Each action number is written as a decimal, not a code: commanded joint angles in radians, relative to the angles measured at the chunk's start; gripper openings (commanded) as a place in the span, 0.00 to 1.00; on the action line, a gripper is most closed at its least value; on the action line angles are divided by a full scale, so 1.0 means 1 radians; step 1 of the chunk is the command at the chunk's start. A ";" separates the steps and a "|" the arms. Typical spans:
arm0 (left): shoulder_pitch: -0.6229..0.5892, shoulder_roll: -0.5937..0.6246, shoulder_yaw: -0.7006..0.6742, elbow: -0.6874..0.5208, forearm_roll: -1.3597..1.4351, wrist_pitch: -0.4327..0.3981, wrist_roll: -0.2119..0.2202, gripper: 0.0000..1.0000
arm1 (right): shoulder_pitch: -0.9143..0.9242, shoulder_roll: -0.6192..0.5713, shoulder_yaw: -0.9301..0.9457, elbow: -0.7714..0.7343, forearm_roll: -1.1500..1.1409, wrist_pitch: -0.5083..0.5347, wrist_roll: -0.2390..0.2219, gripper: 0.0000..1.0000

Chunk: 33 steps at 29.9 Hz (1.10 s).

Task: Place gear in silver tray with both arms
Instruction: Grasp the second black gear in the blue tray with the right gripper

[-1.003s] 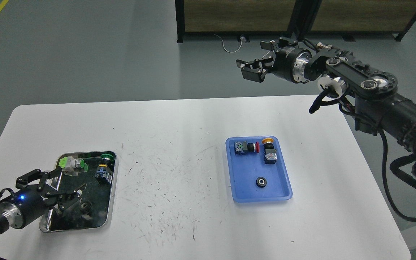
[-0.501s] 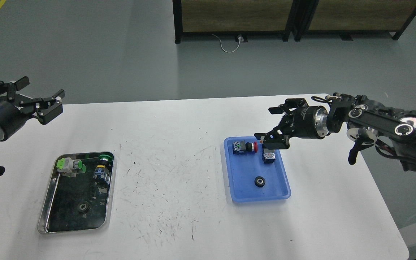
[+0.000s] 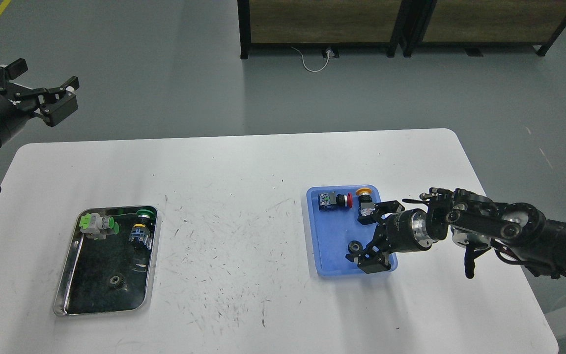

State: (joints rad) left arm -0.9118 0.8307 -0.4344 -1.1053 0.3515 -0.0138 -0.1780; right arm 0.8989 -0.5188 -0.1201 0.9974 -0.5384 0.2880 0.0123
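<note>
The silver tray (image 3: 65,284) lies at the table's left and holds a small dark gear (image 3: 114,280) near its front. A second black gear (image 3: 354,246) lies in the blue tray (image 3: 327,263) at the right. My right gripper (image 3: 370,236) is open and low over the blue tray's front right part. Its lower finger (image 3: 369,259) is just right of that gear, and whether it touches the gear I cannot tell. My left gripper (image 3: 42,87) is open and empty, held high beyond the table's far left corner.
The silver tray also holds a green and white push-button part (image 3: 97,224) and a green-capped switch (image 3: 141,228). The blue tray holds a red-button switch (image 3: 334,200) and a yellow-button switch (image 3: 364,204). A dark frame with wood panels (image 3: 322,22) stands on the floor behind.
My right gripper has come down from high behind the table to the blue tray beside the gear. My left gripper has risen from the silver tray, leaving a gear there.
</note>
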 commanded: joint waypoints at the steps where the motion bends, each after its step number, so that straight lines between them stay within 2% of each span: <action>1: 0.001 -0.002 0.000 0.002 0.000 0.000 0.000 0.98 | -0.008 0.042 -0.001 -0.039 0.000 -0.015 0.000 0.97; 6: 0.002 -0.002 0.002 0.002 0.000 0.000 0.002 0.98 | -0.018 0.086 0.000 -0.083 -0.003 -0.029 0.000 0.97; 21: 0.002 -0.004 0.002 0.002 0.001 0.003 0.002 0.98 | -0.040 0.074 0.003 -0.089 -0.023 -0.044 0.003 0.96; 25: 0.002 -0.004 0.005 0.004 0.001 0.005 0.002 0.98 | -0.048 0.074 0.008 -0.088 -0.032 -0.044 0.003 0.92; 33: -0.004 -0.002 0.020 0.010 0.001 0.005 0.000 0.98 | -0.049 0.072 0.014 -0.088 -0.046 -0.044 0.002 0.74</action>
State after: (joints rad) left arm -0.9154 0.8276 -0.4147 -1.0963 0.3529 -0.0092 -0.1774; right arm 0.8490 -0.4461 -0.1081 0.9101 -0.5801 0.2439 0.0145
